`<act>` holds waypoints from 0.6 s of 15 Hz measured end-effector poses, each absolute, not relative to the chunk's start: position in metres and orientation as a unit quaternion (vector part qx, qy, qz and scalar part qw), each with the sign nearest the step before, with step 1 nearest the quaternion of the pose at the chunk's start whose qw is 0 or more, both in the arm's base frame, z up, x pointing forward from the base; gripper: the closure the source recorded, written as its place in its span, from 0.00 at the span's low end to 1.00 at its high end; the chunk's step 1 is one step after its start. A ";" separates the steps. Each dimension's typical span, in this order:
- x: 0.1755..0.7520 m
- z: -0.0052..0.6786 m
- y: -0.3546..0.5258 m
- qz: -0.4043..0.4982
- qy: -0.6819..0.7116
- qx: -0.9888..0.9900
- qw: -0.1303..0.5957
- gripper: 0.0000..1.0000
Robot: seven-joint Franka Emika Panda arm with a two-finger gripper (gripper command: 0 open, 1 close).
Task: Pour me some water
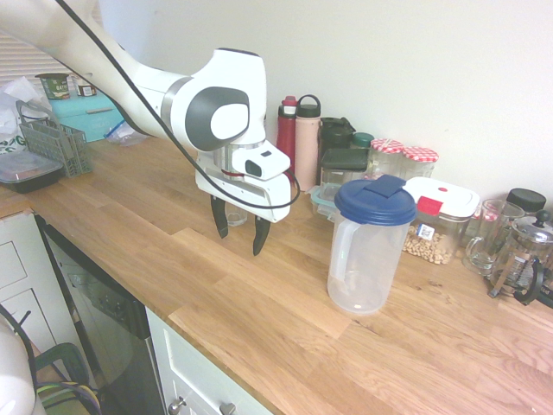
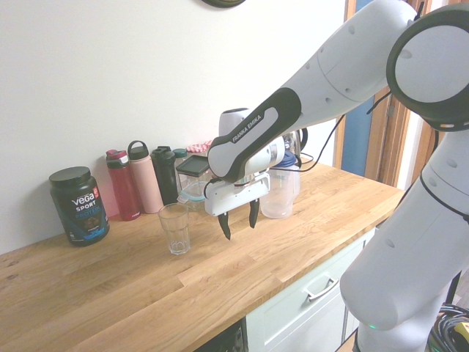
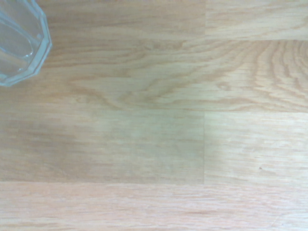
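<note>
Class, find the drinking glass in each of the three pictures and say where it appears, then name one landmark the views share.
First exterior view: the glass is left of centre, partly hidden behind the gripper.
Second exterior view: left of centre, upright, in front of the pink bottle.
Wrist view: cut off at the top left corner.
Shared landmark: the wooden countertop, in all three.

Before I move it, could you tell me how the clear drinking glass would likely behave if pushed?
The glass looks stiff, and its smooth clear walls suggest it could slip or break. Being taller than wide, it would probably tip if pushed near the rim.
</note>
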State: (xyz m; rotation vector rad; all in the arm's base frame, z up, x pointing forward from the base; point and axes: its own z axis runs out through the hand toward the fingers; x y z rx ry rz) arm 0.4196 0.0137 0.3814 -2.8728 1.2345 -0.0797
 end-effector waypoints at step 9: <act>0.411 0.518 -0.024 -0.097 0.389 -0.914 0.054 0.00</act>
